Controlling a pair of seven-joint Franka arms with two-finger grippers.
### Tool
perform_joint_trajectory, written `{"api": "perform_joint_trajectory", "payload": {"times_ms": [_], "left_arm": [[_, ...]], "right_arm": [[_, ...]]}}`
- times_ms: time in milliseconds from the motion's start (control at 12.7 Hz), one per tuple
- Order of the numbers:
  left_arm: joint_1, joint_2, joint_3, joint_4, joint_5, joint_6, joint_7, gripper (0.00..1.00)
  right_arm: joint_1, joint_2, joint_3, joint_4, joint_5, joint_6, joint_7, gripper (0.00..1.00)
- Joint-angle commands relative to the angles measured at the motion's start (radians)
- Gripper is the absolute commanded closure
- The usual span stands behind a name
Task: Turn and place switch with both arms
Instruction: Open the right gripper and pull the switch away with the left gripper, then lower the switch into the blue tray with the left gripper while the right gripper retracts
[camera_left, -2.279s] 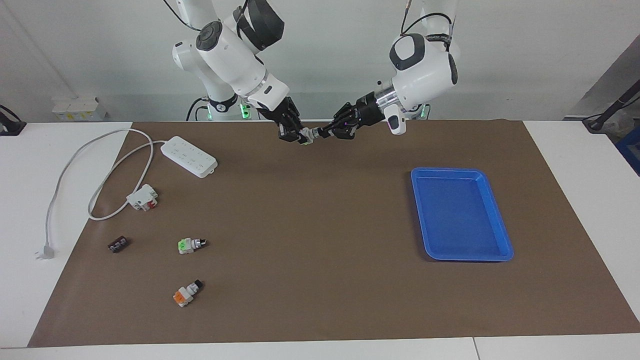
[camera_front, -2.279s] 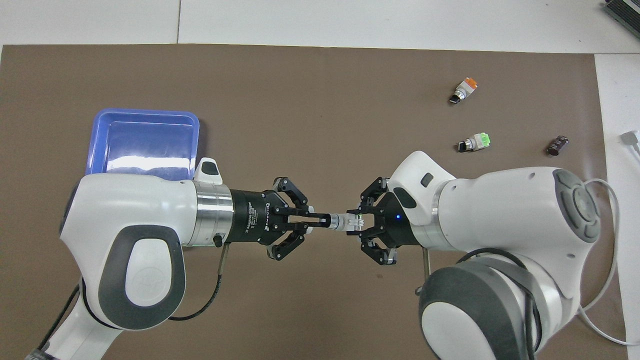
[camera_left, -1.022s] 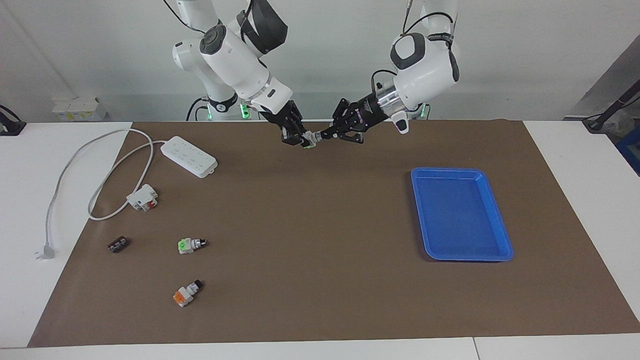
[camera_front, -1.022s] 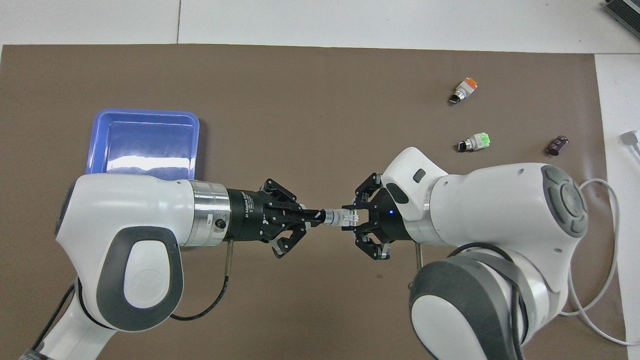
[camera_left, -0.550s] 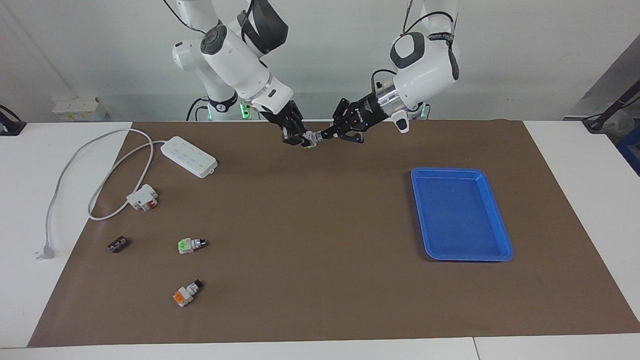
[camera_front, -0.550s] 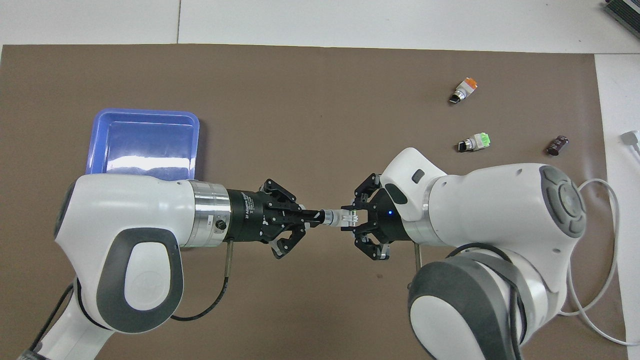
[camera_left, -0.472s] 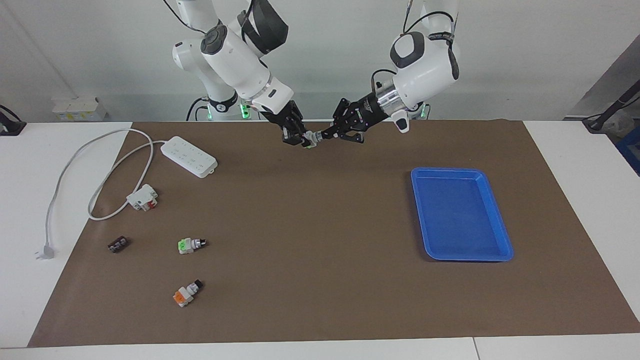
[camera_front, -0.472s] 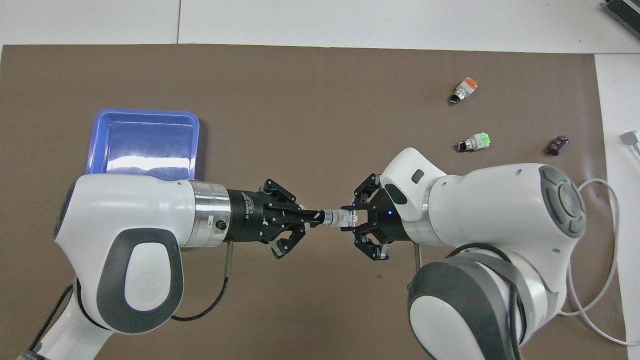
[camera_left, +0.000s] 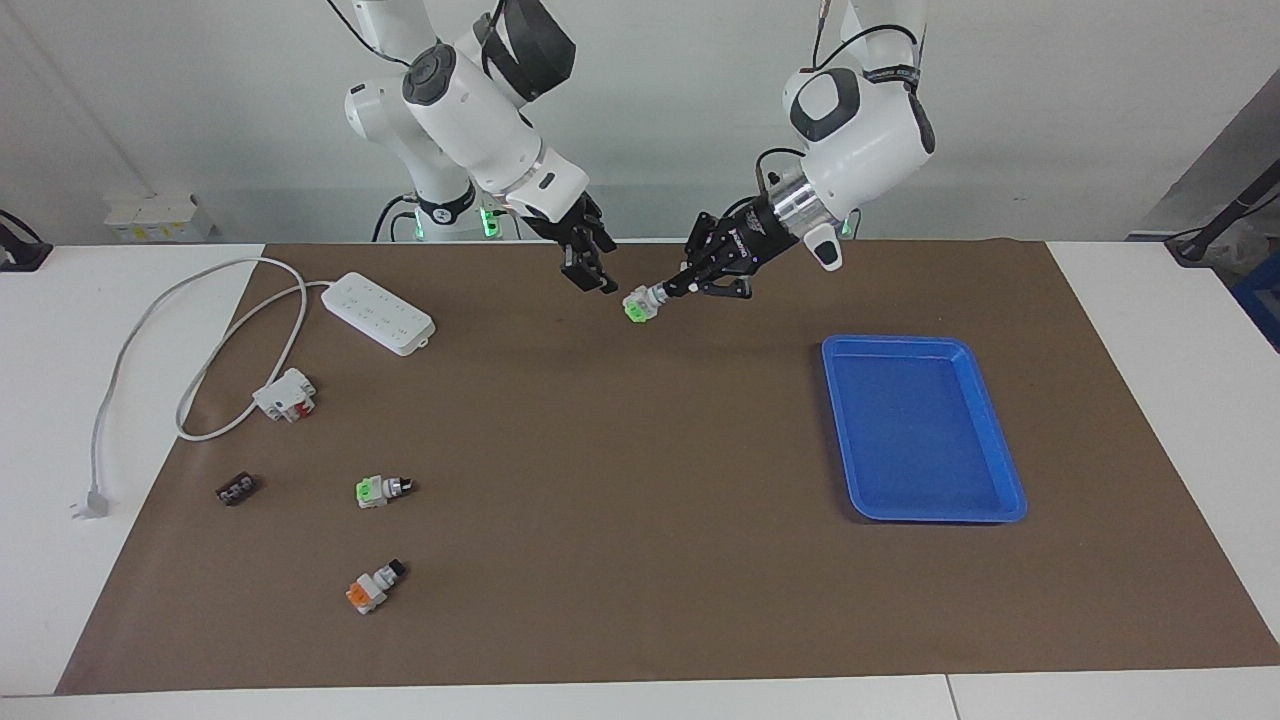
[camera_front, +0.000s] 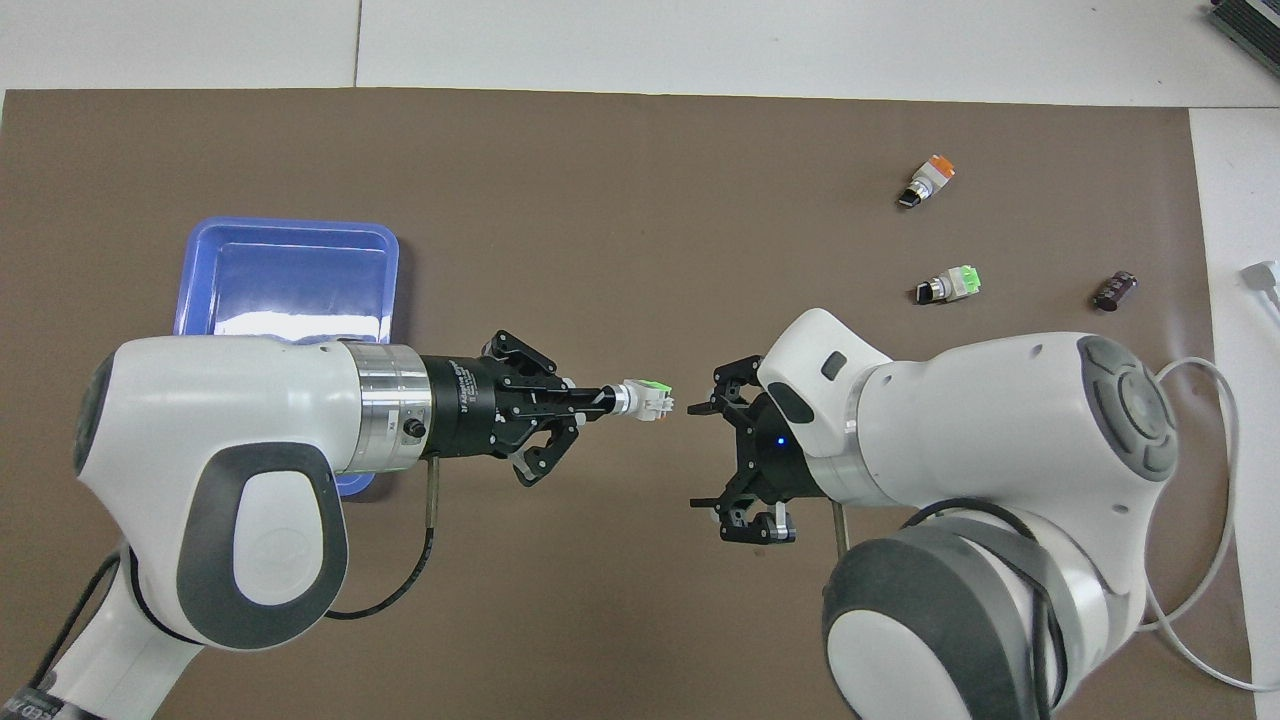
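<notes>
Since the earlier frame the right end effector (camera_left: 590, 268) had let go of the switch (camera_left: 636, 303) and drawn away, its fingers now spread apart. The left end effector (camera_left: 668, 290) was clamped on the switch's black knob, holding it in the air over the brown mat (camera_left: 620, 520) on the bench, green end toward the right end effector, apart from it.

Bare brown mat (camera_left: 640, 480) (middle), blue tray (camera_left: 1000, 440) aside
</notes>
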Motion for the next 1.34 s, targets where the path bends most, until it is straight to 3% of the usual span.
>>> {"api": "perform_joint_trajectory", "payload": {"times_ms": [0,236,393,629,786,943,1100,1258], "left_arm": [[-0.001,0.006,-0.006,0.01,0.107,0.014,-0.011,1.0],[-0.005,0.009,-0.006,0.008,0.369,0.011,0.003,1.0],[0.005,0.008,-0.006,0.002,0.513,-0.003,0.108,1.0],[0.081,0.003,-0.006,-0.007,0.642,-0.048,0.352,1.0],[0.149,0.0,-0.005,-0.019,0.678,-0.061,0.566,1.0],[0.21,0.0,-0.006,-0.02,0.725,-0.075,0.772,1.0],[0.274,-0.002,-0.005,-0.02,0.736,-0.097,1.005,1.0],[0.311,-0.003,-0.006,-0.021,0.78,-0.12,1.191,1.0]], "right_arm": [[-0.006,-0.032,-0.001,-0.013,-0.064,-0.013,-0.005,0.0],[-0.07,-0.026,-0.001,0.033,-0.136,-0.02,-0.007,0.0],[-0.138,-0.009,0.0,0.083,-0.192,-0.019,-0.009,0.0],[-0.253,0.007,-0.001,0.151,-0.233,-0.065,0.034,0.0],[-0.273,0.08,0.002,0.293,-0.391,-0.097,0.149,0.0],[-0.276,0.094,0.002,0.33,-0.469,-0.09,0.372,0.0],[-0.29,0.094,0.002,0.327,-0.473,-0.091,0.755,0.0],[-0.307,0.097,0.002,0.329,-0.473,-0.091,0.98,0.0]]}}
